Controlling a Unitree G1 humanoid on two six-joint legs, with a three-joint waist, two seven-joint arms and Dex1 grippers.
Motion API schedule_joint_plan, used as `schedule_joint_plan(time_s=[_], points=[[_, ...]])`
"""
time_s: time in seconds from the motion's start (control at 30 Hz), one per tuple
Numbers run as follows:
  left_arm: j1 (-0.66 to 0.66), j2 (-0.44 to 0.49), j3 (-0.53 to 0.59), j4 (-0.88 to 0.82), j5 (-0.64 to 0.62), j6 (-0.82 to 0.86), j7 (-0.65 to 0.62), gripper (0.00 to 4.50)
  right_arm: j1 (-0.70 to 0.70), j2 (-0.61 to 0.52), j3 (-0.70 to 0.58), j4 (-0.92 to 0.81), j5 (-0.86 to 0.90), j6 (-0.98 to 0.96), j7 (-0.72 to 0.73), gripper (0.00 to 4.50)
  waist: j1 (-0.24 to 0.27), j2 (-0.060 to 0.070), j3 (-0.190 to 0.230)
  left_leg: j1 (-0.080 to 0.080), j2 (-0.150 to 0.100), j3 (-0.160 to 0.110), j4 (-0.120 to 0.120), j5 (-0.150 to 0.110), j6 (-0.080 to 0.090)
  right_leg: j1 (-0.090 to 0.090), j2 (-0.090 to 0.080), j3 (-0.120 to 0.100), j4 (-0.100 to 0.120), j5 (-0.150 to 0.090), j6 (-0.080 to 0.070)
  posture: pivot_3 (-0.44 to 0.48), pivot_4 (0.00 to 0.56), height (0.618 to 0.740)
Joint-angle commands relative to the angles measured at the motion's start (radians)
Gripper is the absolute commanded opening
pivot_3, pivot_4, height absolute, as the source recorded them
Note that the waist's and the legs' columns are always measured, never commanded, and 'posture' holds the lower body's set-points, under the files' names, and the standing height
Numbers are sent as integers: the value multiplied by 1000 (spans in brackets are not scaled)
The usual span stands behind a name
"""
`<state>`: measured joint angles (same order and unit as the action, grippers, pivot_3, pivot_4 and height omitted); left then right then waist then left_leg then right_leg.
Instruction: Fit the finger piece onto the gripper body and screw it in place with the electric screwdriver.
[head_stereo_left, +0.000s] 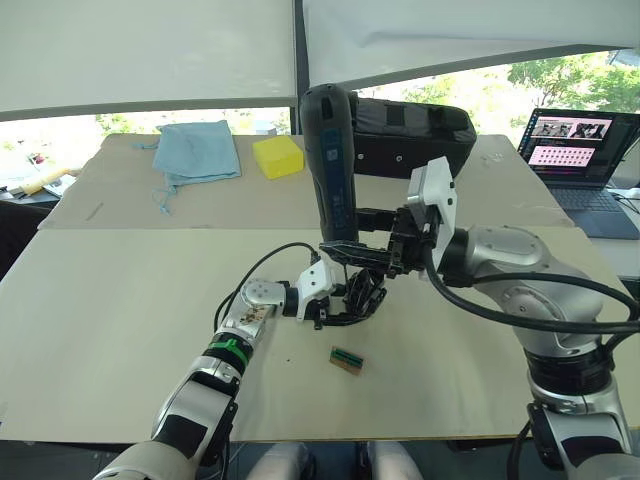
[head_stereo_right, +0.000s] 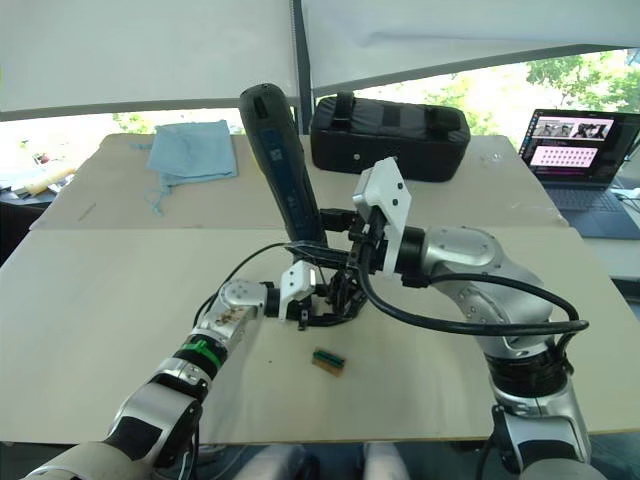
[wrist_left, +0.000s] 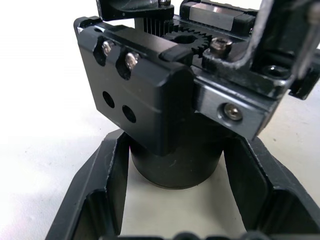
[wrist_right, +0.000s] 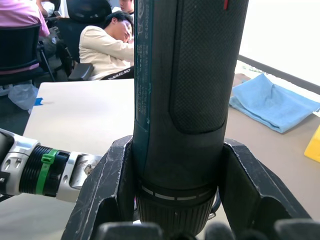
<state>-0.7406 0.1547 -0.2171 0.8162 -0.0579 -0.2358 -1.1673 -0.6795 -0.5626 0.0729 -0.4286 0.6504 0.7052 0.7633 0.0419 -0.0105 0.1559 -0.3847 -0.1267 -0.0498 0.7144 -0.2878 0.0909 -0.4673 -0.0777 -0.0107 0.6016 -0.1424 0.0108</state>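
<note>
My left gripper (head_stereo_left: 338, 305) is shut on the gripper body (wrist_left: 150, 95), a small black assembly resting on the table; its round base (wrist_left: 175, 165) sits between my two fingers (wrist_left: 100, 190). My right gripper (head_stereo_left: 365, 255) is shut on the lower end of the electric screwdriver (head_stereo_left: 330, 160). The tool stands nearly upright, leaning slightly left, its lower end just above the gripper body. Its bit is visible below the fingers. In the right wrist view the dark barrel (wrist_right: 185, 100) is clamped between both fingers (wrist_right: 107, 190). The finger piece is hidden among the black parts.
A small green-and-brown block (head_stereo_left: 346, 360) lies on the table just in front of the grippers. At the back are a black case (head_stereo_left: 415, 135), a yellow block (head_stereo_left: 277, 156) and a blue cloth (head_stereo_left: 198, 150). A laptop (head_stereo_left: 585, 150) stands far right. People sit beyond the table (wrist_right: 107, 47).
</note>
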Motion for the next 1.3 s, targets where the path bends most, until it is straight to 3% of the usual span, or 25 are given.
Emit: schedule_joint_plan(time_s=[0.03, 1.3], points=[[-4, -11, -5, -2, 7, -5, 10, 2279, -42, 10, -30, -22, 17, -16, 2, 1918, 0, 0, 0, 0, 0, 0, 0, 0, 0, 0, 0, 0, 0, 0, 0, 0, 150, 740], [-15, -16, -1, 13, 6, -14, 14, 2279, -1, -11, -24, -36, -18, -34, 52, 1918, 0, 0, 0, 0, 0, 0, 0, 0, 0, 0, 0, 0, 0, 0, 0, 0, 150, 740]])
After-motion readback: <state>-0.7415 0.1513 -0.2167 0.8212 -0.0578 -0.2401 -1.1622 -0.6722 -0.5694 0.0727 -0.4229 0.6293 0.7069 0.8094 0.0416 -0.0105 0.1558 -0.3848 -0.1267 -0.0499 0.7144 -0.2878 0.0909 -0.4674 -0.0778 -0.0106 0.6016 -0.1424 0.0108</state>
